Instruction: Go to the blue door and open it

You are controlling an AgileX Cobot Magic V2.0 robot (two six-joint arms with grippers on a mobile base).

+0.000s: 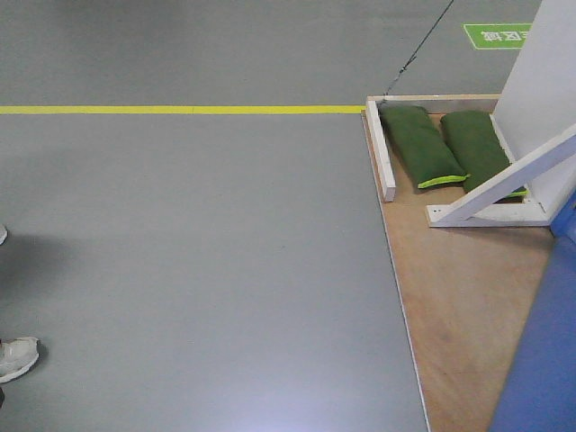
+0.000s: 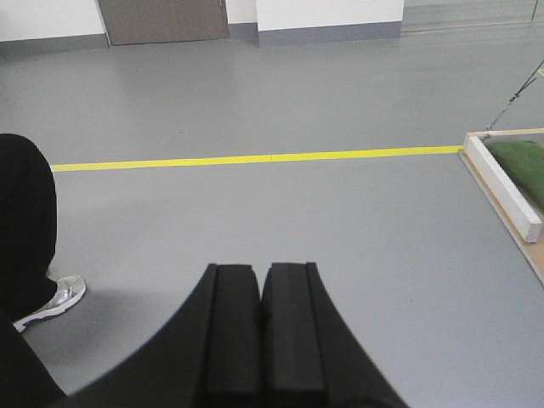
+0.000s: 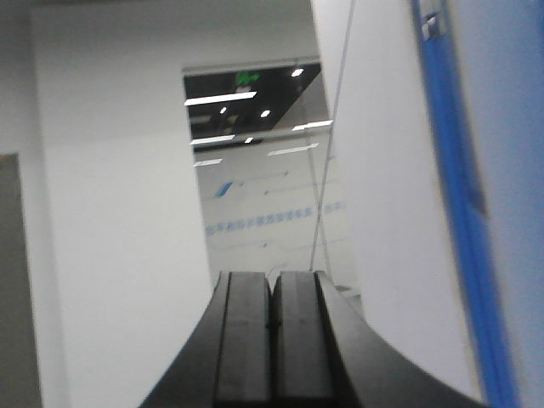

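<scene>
Left gripper: nearest in the left wrist view; its black fingers are pressed together with nothing between them, above bare floor left of the plywood base.
Right gripper: fingers pressed together, holding nothing, pointing upward with the blue door's edge to its right.
Blue door: at the right side of the plywood base, standing over its near right part. It shows only as a blurred blue slab cut off by the frame. In the right wrist view it is a narrow bright-blue strip.
Floor: smooth grey, spreading left of the plywood base.
Shoe: pale, well left of the plywood base and cut off at the frame edge; a dark leg rises above it.
White brace: slanted, on the far part of the plywood base, meeting the white panel.
Green bags: two, side by side on the far end of the plywood base, the right one partly hidden by the brace.
White batten: along the base's left edge, beside the bags.
Yellow line: runs left from the base's far corner.
Green floor sign: beyond the base, its lettering cut off.
Far wall: white, with a brown door in it.
Hard to make out: the right wrist view is blurred, showing pale walls and a dark pane with light streaks.
</scene>
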